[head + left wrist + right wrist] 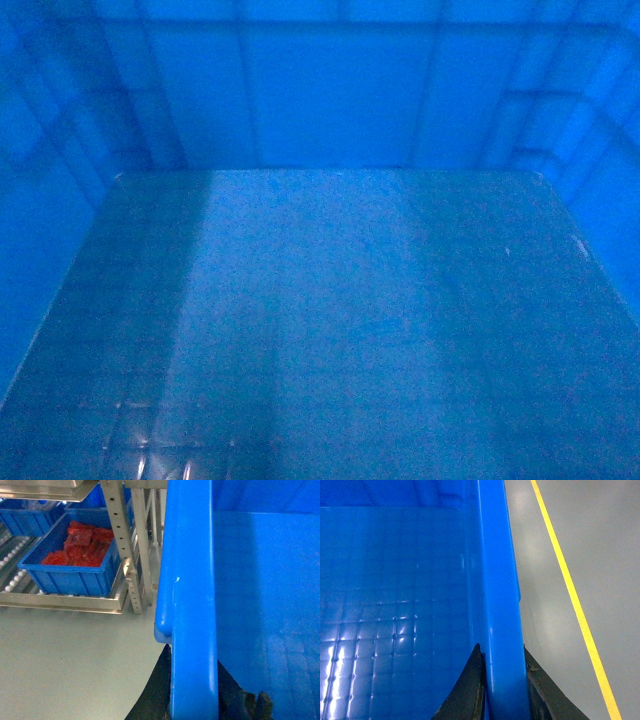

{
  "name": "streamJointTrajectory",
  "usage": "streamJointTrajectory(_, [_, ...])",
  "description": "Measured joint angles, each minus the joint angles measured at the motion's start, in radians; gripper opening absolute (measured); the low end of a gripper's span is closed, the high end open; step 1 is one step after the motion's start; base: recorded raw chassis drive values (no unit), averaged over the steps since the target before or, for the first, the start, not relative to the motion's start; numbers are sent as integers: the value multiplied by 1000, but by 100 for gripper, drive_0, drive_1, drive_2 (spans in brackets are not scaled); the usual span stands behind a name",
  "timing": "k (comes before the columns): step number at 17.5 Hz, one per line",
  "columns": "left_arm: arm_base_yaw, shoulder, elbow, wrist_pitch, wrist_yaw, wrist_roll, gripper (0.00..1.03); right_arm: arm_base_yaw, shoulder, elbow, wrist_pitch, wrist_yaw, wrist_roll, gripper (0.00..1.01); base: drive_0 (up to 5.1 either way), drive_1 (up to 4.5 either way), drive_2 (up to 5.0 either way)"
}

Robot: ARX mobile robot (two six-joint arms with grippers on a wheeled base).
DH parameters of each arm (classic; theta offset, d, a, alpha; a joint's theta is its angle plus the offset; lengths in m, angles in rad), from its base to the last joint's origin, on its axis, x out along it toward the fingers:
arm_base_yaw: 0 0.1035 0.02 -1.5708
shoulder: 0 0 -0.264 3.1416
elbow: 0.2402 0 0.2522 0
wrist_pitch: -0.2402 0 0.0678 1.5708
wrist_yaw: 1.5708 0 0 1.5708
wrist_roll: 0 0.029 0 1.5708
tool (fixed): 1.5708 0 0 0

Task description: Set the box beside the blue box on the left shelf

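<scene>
I carried the large bright-blue plastic crate (330,300) between my two arms, off the grey floor (65,655) and so close under my head camera that its flat, grid-marked bottom filled that view. My left pincer (194,700) was clenched over the crate's thick left rim, one dark finger on each side of the wall; my right pincer (504,690) clamped the right rim in the same way. The crate looked empty, stiff and probably light, but bulky, and its smooth plastic might slide, so the reinforced rims seemed the right hold. Off to my left stood the metal roller shelf (65,602) carrying a blue bin of red pieces (75,562), well apart from my crate.
</scene>
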Motion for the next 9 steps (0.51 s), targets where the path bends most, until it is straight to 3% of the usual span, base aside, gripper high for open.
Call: streamJointTrajectory(9, [0,-2,0,0,0,2,9,0,0,0,0,-1,0,12,-494,251,251])
